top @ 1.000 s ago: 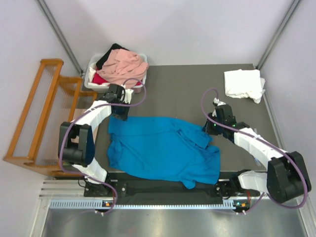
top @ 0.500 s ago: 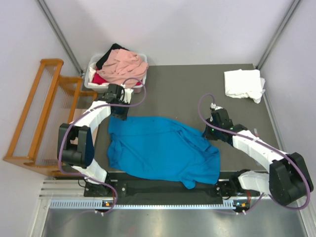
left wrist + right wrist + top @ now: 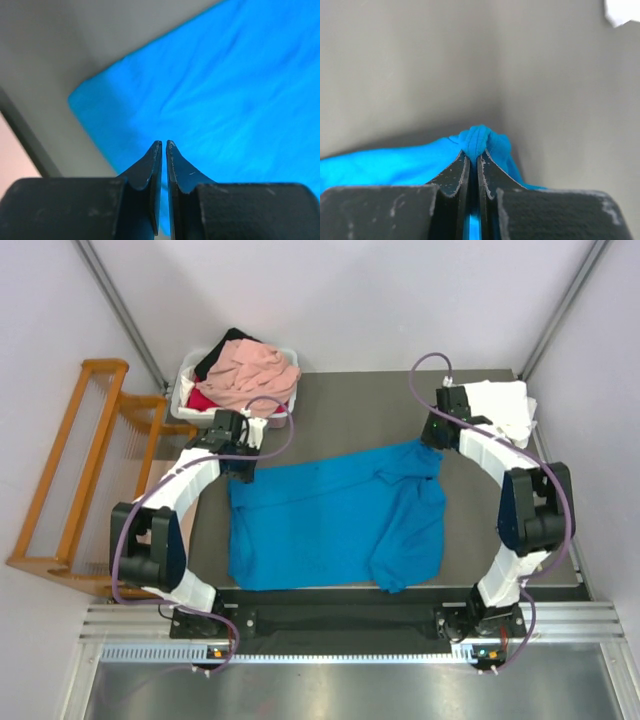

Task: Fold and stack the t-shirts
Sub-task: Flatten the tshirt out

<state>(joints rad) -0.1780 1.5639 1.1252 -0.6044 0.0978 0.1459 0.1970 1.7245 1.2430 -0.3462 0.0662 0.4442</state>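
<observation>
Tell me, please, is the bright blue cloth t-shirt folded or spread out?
Spread out: the bright blue cloth t-shirt lies open across the grey table, unfolded.

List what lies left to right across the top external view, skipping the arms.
wooden slatted rack → white plastic tub heaped with t-shirts → bright blue t-shirt spread on the table → folded white t-shirt

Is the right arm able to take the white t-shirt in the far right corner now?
Probably not yet: the white t-shirt lies beside the right gripper, nothing between them, but its jaws are shut on the blue t-shirt.
</observation>
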